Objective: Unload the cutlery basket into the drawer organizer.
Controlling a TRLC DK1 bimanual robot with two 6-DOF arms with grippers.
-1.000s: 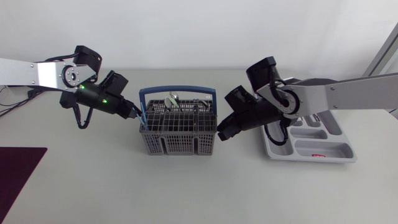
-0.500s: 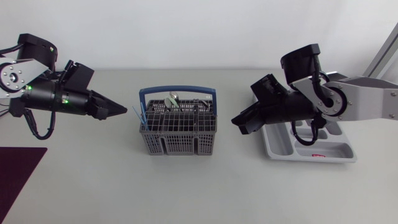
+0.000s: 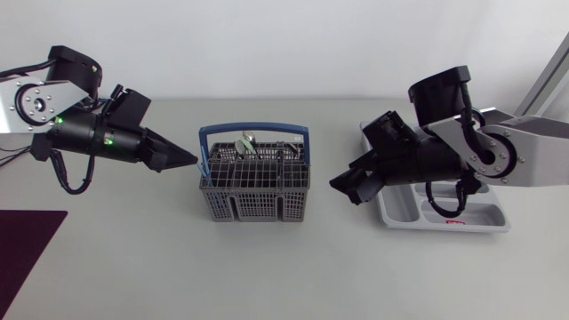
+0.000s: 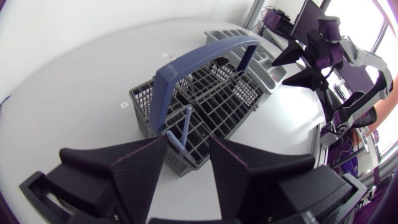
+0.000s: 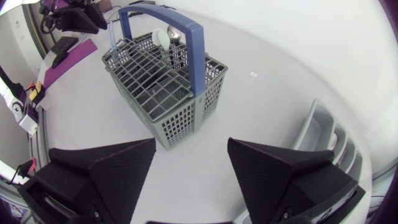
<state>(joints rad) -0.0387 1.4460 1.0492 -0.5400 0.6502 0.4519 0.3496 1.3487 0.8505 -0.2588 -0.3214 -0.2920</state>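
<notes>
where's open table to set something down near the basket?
Bare: the wide table strip in front of cutlery basket and drawer organizer. Crowded: left gripper beside the basket, right gripper in the basket-organizer gap.

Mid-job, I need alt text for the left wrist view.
The open left gripper hangs just short of the grey cutlery basket, lined up with a thin blue utensil standing in its near corner. Beyond the basket's blue handle are the drawer organizer and the right gripper.
</notes>
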